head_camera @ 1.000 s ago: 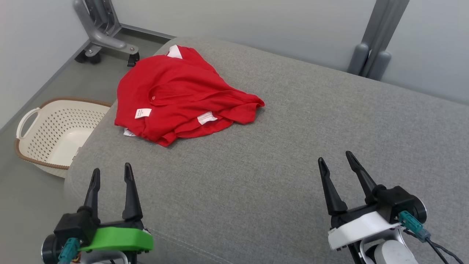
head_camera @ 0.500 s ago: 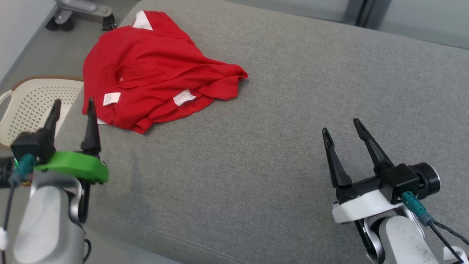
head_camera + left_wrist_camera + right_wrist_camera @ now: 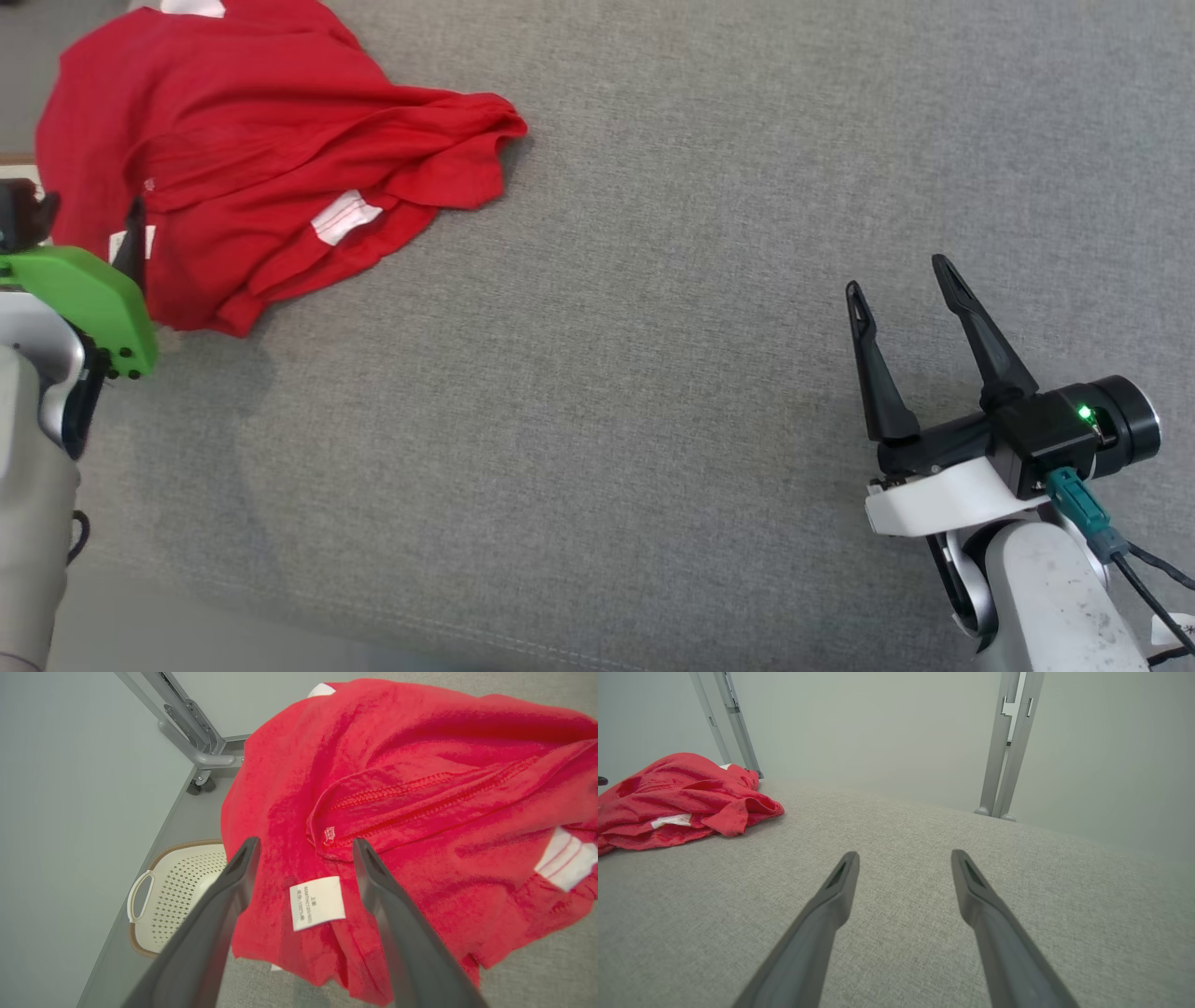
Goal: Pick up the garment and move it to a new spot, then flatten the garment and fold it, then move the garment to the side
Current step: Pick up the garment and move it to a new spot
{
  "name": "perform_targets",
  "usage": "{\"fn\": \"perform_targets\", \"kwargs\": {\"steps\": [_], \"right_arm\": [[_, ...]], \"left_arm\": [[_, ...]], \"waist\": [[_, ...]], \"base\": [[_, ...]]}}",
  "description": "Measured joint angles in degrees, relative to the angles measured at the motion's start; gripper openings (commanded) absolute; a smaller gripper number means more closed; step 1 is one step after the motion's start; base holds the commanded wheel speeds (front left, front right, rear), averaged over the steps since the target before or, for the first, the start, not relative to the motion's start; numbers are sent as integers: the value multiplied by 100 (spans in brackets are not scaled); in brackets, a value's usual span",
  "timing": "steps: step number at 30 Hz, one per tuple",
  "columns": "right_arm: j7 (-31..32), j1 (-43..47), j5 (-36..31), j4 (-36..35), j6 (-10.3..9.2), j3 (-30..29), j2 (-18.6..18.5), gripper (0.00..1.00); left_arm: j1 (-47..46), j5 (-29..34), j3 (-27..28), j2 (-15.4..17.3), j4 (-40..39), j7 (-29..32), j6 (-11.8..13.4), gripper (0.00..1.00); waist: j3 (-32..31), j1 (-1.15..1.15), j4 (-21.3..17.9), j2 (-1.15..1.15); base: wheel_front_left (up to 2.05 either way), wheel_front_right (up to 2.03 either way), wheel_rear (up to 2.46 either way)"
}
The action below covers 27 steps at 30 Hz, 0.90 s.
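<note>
Hovering spread, left hand [image 3: 304,842] over garment [image 3: 420,788] edge.

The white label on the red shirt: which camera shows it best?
The left wrist view: the label lies close, inside the open left gripper. The head view catches a sliver beside that gripper; in the right wrist view I cannot make it out on the garment.

Two arms: left gripper [image 3: 304,842], green wrist shell [image 3: 89,299] on a pale forearm [image 3: 28,485] at the head view's left edge, dark fingers spread wide, holding nothing; right gripper [image 3: 896,275], white wrist shell [image 3: 934,499], at lower right, fingers likewise parted and empty, pointing up that view.
</note>
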Motion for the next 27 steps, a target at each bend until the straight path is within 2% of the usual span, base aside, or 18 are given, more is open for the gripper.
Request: {"fn": "perform_targets", "kwargs": {"steps": [4,15,16,17,18,27], "right_arm": [[0,-8,-21,-45,0,-46,0,100],[0,-66,-22,-80,0,-78,-1,100],[0,-69,-22,-77,0,-73,0,100],[0,-72,-22,-75,0,-74,0,100],[0,-77,-22,-70,0,-79,-1,100],[-1,-81,94,80,0,-65,0,100]], "left_arm": [[-322,-343,-91,156,448,44,0,100],[-811,-1005,-553,291,1113,59,0,100],[-817,-1007,-646,307,1135,33,0,47],[-818,-1028,-690,305,1150,-27,0,10],[-823,-1066,-731,299,1185,-82,0,0],[-880,-1141,-1129,489,1379,-664,0,0]], "waist": [[233,1,-162,0],[616,0,-442,0],[627,0,-452,0],[629,0,-455,0],[625,0,-454,0],[372,0,-411,0]], "base": [[0,0,0],[0,0,0],[0,0,0],[0,0,0],[0,0,0],[0,0,0]]}}
